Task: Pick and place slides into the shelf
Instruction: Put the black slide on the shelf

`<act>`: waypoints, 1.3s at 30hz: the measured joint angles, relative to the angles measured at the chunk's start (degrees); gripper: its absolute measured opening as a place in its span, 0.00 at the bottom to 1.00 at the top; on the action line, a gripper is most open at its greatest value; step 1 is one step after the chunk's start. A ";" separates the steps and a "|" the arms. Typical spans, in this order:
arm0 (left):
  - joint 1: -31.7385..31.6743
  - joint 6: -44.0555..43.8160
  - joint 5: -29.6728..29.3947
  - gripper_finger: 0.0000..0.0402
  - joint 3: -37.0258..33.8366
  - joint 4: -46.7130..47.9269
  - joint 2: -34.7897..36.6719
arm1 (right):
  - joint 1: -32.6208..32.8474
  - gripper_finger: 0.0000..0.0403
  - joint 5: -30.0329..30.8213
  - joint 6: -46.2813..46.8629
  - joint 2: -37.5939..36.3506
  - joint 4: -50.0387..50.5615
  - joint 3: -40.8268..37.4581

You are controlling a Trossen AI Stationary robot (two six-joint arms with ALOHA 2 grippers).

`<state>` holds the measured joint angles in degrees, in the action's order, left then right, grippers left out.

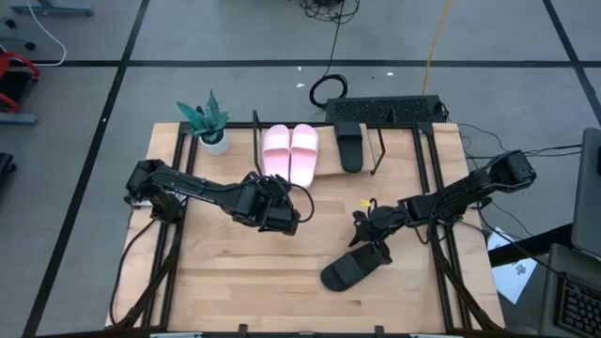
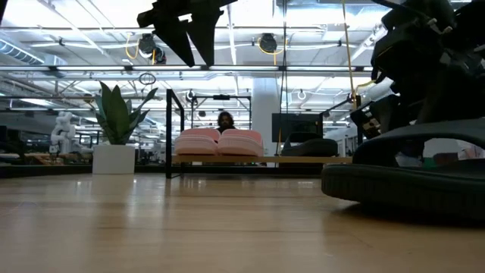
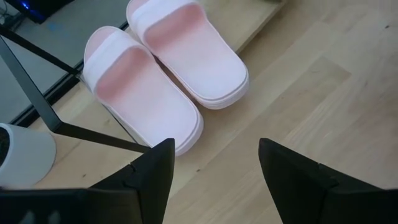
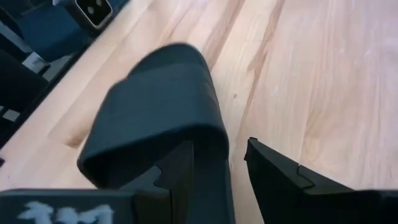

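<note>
1. Your left gripper sits left of centre in the high view, just below the pink pair. In its wrist view the two fingers stand apart with bare wood between them: it is released and holds nothing.
2. Your right gripper sits right of centre in the high view, at the upper end of the loose black slide. In the right wrist view one finger lies against the slide's strap and the other stands over bare wood beside it. You cannot tell from these views whether it is clamped on the strap or only resting there.
3. That loose black slide lies on the tabletop, low and right of centre in the high view, angled toward the lower left. In the low view it fills the right edge, sole on the wood.
4. The shelf stands at the upper centre of the high view.
5. The pink slides sit side by side, touching, at the shelf's left end.
6. The other black slide sits on the shelf to the right of the pink pair, apart from them.
7. A potted plant stands at the upper left of the table, left of the shelf.
</note>
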<state>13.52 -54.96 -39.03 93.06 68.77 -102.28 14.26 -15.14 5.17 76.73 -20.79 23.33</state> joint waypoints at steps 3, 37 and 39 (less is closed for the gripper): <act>0.00 -0.69 0.00 0.59 0.00 -0.02 0.01 | 0.00 0.35 -0.11 0.12 0.00 -2.44 0.00; 0.00 0.83 -0.04 0.59 0.00 -2.01 0.00 | -0.24 0.35 -7.71 -1.26 11.35 -16.45 0.00; 0.00 0.83 -0.07 0.59 0.00 -2.01 0.00 | -0.55 0.35 -7.70 -1.51 11.28 -17.90 0.00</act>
<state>13.52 -54.13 -39.09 93.06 66.76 -102.28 13.71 -22.84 3.66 88.01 -38.68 23.33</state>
